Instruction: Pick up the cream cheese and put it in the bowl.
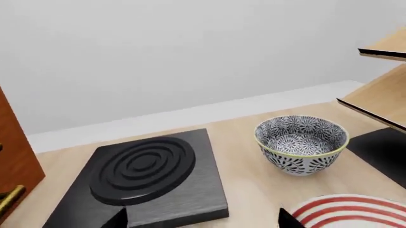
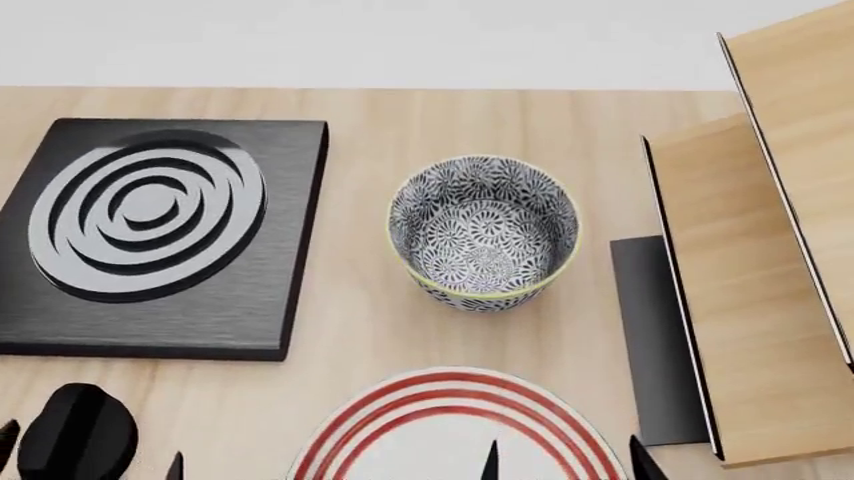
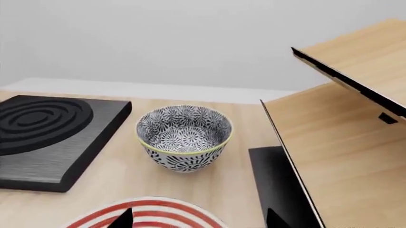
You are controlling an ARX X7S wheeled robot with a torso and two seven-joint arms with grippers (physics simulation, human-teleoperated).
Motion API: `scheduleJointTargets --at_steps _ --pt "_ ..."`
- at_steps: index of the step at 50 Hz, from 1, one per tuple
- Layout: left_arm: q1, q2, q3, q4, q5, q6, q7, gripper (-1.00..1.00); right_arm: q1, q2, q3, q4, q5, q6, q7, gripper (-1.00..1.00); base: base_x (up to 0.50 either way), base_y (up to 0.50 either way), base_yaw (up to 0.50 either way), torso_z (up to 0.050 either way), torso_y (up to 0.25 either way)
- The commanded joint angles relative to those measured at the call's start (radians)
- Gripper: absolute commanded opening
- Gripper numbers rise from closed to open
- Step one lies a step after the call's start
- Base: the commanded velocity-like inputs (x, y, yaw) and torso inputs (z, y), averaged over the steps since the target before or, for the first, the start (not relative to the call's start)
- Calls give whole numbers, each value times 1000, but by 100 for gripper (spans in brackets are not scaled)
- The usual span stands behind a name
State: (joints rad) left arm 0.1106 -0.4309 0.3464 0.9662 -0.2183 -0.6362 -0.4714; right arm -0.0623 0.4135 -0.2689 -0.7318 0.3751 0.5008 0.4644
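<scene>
one bowl [image 2: 483,232], patterned in dark blue and white with a thin yellowish rim, stands upright and empty at the centre of the head view on a light wooden counter [image 2: 360,330]. one black square burner block [image 2: 160,240] with raised concentric rings lies at the left of that frame, apart from the bowl. one white plate with red rings [image 2: 454,430] sits at the bottom centre, just below the bowl and cut off by the frame edge. at the right, two slanted wooden shelf boards [image 2: 747,290] rise over one flat black base [image 2: 654,340]. the cream cheese appears in none of the three views, so its place cannot be told. dark tips of the left fingers [image 2: 80,430] show at the lower left of the head view, and two thin points of the right fingers [image 2: 641,462] at the lower edge right of centre; both pairs stand spread apart and released, with nothing between them, a gap also seen at the bottom edge of each wrist view.
</scene>
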Motion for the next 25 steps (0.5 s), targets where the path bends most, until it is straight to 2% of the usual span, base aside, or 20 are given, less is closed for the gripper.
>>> scheduleJointTargets --at_steps 1,2,4,8,12,14,25 --pt "-71 -37 -15 79 -158 -254 19 100 -2 4 -8 8 1 -1 -2 100 0 0 0 0 0" --pt "-80 -50 -23 80 -223 -269 19 100 -5 4 -8 8 0 -11 -4 100 0 0 0 0 0" --pt "-117 -113 7 80 -284 -271 -82 100 -8 5 -9 10 -2 -15 -4 100 0 0 0 0 0" --pt "-167 -190 5 79 -469 -285 -185 100 -9 4 -6 20 1 -24 -7 100 0 0 0 0 0" --pt "-189 -217 -39 62 -608 -325 -192 100 -6 5 -10 16 1 -20 -5 100 0 0 0 0 0" --pt "-207 -225 -7 57 -594 -353 -200 100 -6 6 -9 13 3 -19 -4 100 0 0 0 0 0" --pt "-241 -229 8 -19 -624 -393 -199 100 -6 12 -8 3 5 -7 4 100 0 0 0 0 0"
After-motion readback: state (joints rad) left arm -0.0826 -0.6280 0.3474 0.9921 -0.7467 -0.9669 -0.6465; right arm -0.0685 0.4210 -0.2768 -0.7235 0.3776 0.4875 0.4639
